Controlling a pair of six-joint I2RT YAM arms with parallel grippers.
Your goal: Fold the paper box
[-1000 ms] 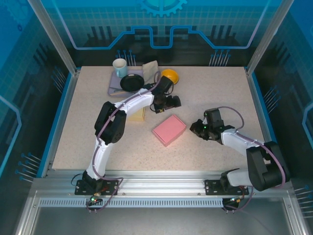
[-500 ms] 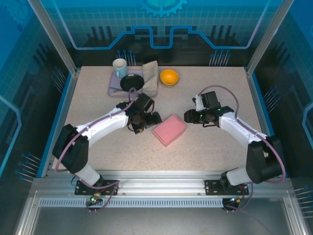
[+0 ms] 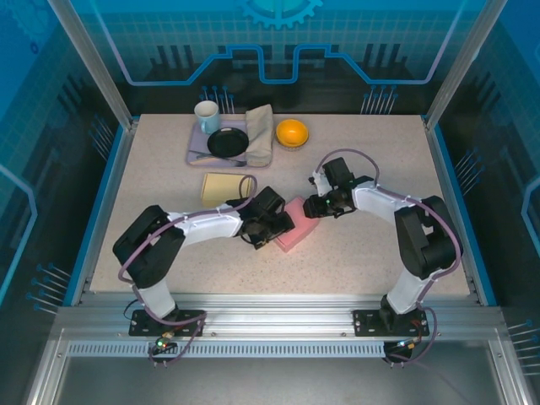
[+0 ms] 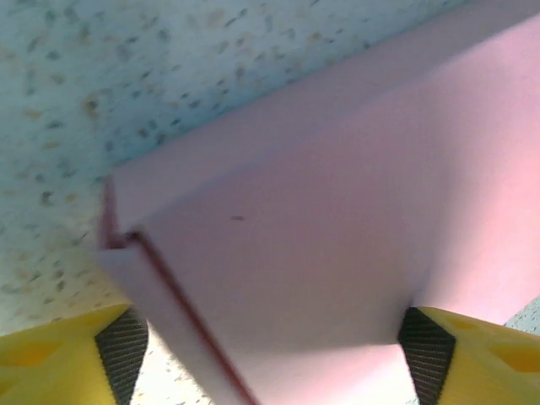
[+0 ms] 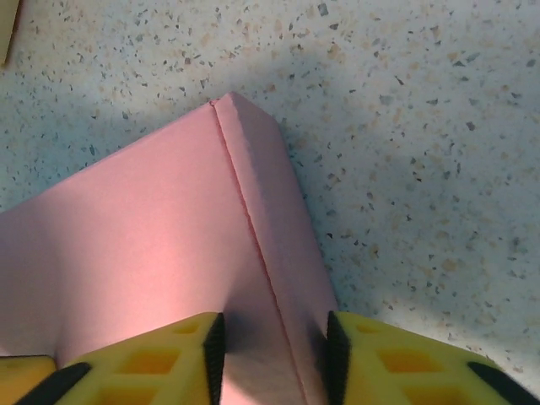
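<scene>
Since both arms meet at the pink paper box (image 3: 297,224), which lies flat on the speckled off-white tabletop (image 3: 371,253), the step in hand looks like creasing or tucking one of its edges. It would go best with one side bracing while the other works. The left claw (image 4: 270,359) has its yellow fingers spread wide with a corner of the box between them, so I judge it open and placed to brace. It should close gently, since thin card buckles under a hard squeeze. The right claw (image 5: 272,350) straddles the box's short folded edge with a narrow gap, one finger over the top face and one by the side wall; whether it truly pinches the card I cannot tell. A dark slit at the box's corner, seen from the left wrist, suggests a seam not quite seated. Beyond the box lie a pale yellow box, a lilac tray (image 3: 194,152) bearing a white mug (image 3: 207,116) and a black round plate (image 3: 228,142), a beige folded cloth (image 3: 260,135) and an orange bowl (image 3: 292,132), all apart from the box. An aluminium-framed enclosure with blue translucent walls surrounds everything.
</scene>
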